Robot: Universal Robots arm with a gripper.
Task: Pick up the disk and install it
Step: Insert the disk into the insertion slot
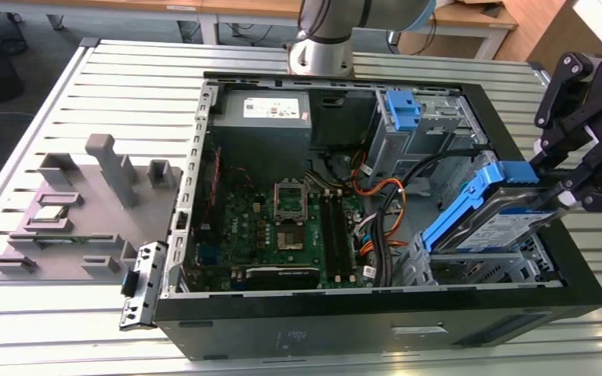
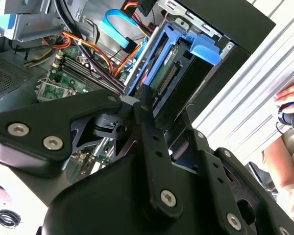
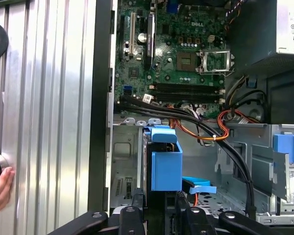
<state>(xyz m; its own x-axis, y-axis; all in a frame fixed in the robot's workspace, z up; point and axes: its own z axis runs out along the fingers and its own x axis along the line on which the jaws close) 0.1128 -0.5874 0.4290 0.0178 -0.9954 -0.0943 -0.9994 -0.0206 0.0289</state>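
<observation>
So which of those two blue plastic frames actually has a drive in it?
The disk, tilted at the exterior view's right in the hand: silver metal and a label fill its frame. The blue bracket farther back shows no drive.

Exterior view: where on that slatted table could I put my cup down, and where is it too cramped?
Bare slats of the table lie between the grey fixture and the far edge, and along the near edge beside the computer case. Crowded: inside the case, with cables and the pincer holding the disk at the drive cage.
</observation>
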